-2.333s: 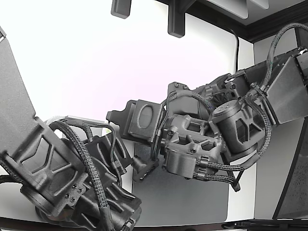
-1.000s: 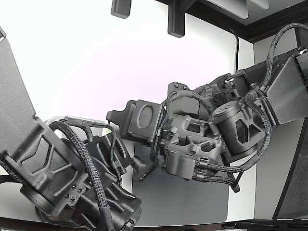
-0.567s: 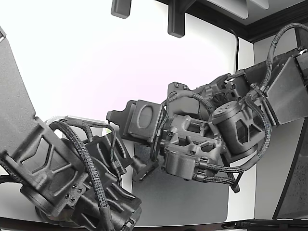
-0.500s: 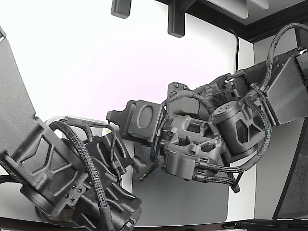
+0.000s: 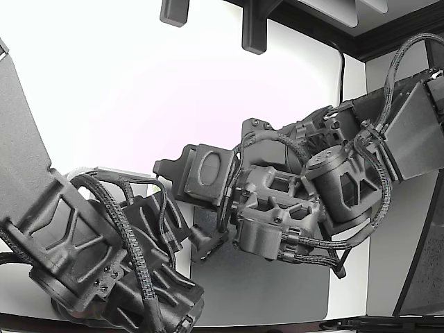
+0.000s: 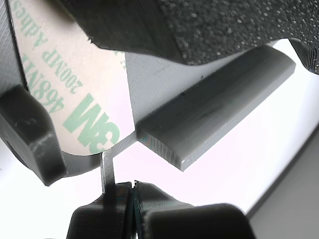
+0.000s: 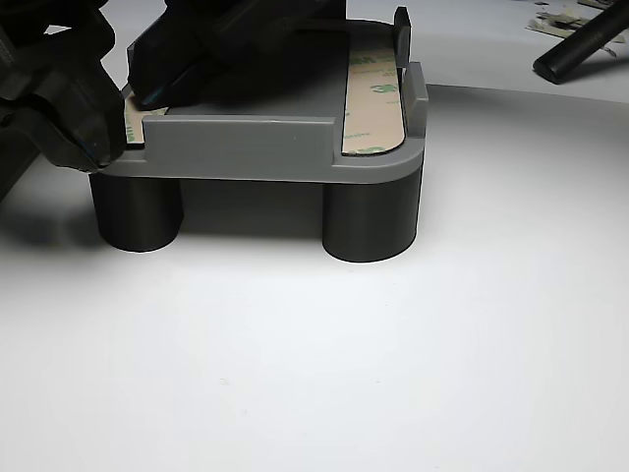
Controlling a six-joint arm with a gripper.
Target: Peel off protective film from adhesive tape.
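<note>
A grey fixture (image 7: 236, 147) stands on round legs and carries tape strips covered by beige protective film with green 3M print. One strip (image 7: 373, 98) lies along its right side in the other view. A second strip (image 6: 75, 99) shows at the upper left of the wrist view, and its end (image 7: 131, 120) shows at the fixture's left corner in the other view. My gripper (image 6: 132, 199) sits at that strip's end, jaws closed together, with a thin tab of film (image 6: 107, 172) running from the strip's edge down into them. In the exterior view the fingertips are hidden between the two arms.
A second black arm (image 5: 83, 236) crowds in from the exterior view's left, close against my arm (image 5: 291, 208). A grey mat (image 5: 270, 291) lies below them. In the other view a black rod (image 7: 580, 44) lies on the white table (image 7: 393, 344) at the far right.
</note>
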